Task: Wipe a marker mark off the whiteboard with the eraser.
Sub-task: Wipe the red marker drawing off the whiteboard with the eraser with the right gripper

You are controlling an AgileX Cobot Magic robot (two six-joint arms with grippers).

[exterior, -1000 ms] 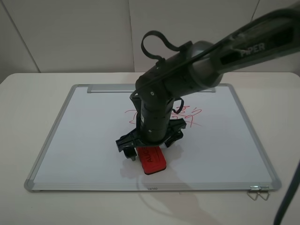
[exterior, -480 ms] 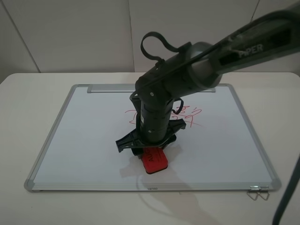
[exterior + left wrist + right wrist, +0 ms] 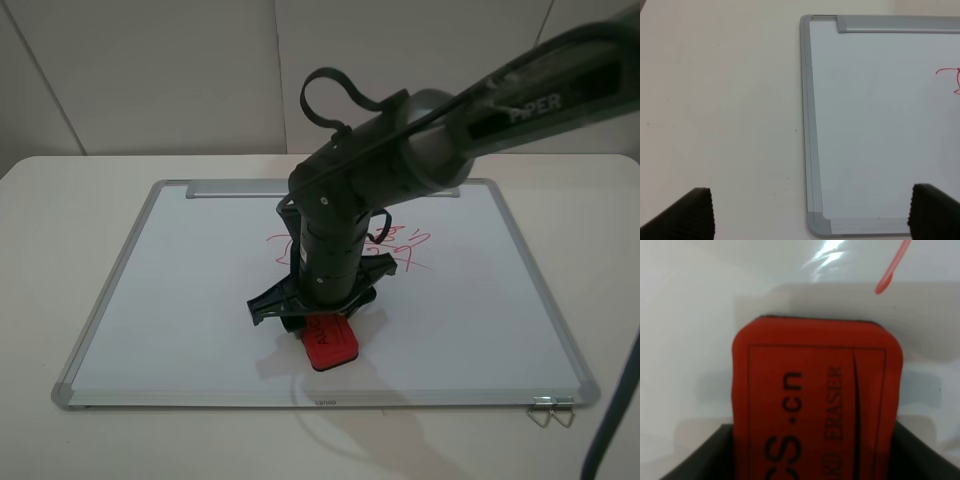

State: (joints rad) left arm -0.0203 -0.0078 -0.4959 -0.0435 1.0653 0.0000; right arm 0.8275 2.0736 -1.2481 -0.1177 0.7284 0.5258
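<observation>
The whiteboard (image 3: 180,300) lies flat on the table. My right gripper (image 3: 318,325) points down at its front middle, shut on the red eraser (image 3: 331,346), whose end sticks out toward the front. In the right wrist view the eraser (image 3: 815,390) fills the space between my dark fingers (image 3: 705,457), just above the board. The marker mark (image 3: 274,240) shows left of the arm, mostly hidden behind it; its thin tail (image 3: 888,275) ends just beyond the eraser. My left gripper (image 3: 812,215) is open off the board's left side, and the mark's edge (image 3: 946,71) shows there.
A second red zigzag scribble (image 3: 408,243) lies right of the arm. The silver tray strip (image 3: 230,188) runs along the board's far edge. A wire clip (image 3: 552,410) sits at the front right corner. A dark cable (image 3: 612,430) hangs at the right edge.
Over the last second my right gripper has settled lower over the eraser, so less of its red top shows. In the last half second almost nothing moves.
</observation>
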